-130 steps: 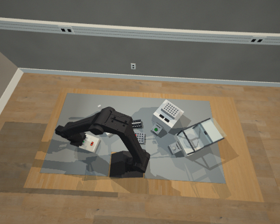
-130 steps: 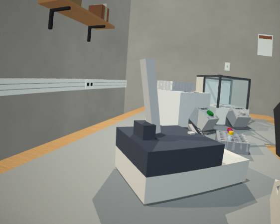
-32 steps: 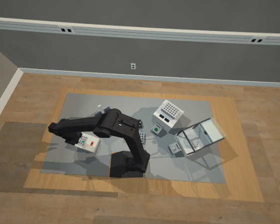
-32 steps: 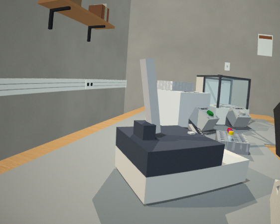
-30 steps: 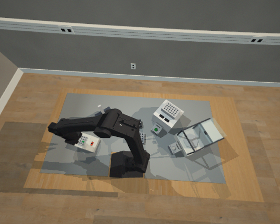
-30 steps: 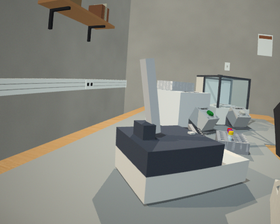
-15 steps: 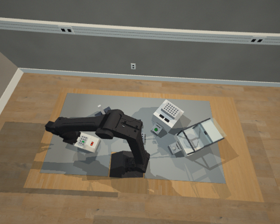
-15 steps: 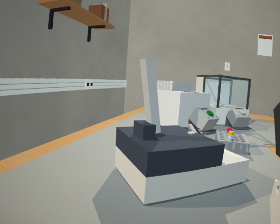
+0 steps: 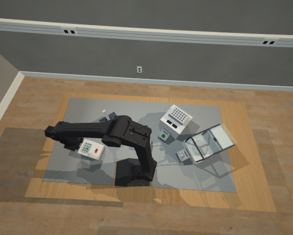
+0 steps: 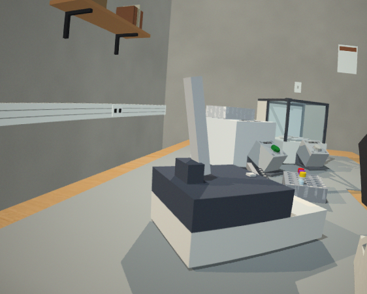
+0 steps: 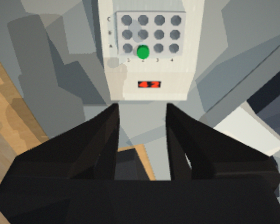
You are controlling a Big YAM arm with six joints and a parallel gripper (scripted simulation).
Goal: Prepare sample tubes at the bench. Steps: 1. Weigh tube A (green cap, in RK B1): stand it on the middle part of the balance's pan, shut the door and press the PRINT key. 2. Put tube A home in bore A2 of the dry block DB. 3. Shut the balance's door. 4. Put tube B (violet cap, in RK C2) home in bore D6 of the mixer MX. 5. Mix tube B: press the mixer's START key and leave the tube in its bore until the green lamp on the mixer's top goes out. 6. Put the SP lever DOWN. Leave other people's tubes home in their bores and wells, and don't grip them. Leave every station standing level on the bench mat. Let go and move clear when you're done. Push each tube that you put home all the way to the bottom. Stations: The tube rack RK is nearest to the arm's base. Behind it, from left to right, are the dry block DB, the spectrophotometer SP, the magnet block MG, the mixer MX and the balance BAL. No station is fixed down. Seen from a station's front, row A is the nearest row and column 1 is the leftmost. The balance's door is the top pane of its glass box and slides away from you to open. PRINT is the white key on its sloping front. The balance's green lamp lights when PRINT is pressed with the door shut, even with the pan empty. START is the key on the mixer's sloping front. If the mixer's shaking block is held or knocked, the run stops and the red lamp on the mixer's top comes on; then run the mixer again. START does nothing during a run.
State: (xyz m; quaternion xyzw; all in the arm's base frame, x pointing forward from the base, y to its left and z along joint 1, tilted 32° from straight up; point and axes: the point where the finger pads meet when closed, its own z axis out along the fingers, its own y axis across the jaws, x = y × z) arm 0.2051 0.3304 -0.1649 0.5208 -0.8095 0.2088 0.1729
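Plain grey walls (image 9: 156, 58) (image 10: 268, 49) rise above a pale skirting board (image 9: 109, 79) and a plank floor (image 9: 65, 216); a wooden shelf (image 10: 98, 17) carries books (image 10: 127, 16), and soft shadows fall across the wood-edged tabletop (image 9: 258, 198) (image 10: 81, 184) (image 11: 17, 107)

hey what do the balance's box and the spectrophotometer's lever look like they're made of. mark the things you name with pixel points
The balance's box (image 9: 226, 136) (image 10: 311, 122): clear glass or acrylic, see-through, in a dark, matte frame. The lever (image 9: 106, 114) (image 10: 198, 124): smooth pale grey, perhaps plastic or painted metal; its look leaves that open.

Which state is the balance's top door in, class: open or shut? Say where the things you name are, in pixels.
Open: the top view shows the glass pane (image 9: 224, 136) slid back, leaving the box's top uncovered above the pan (image 9: 200, 148).
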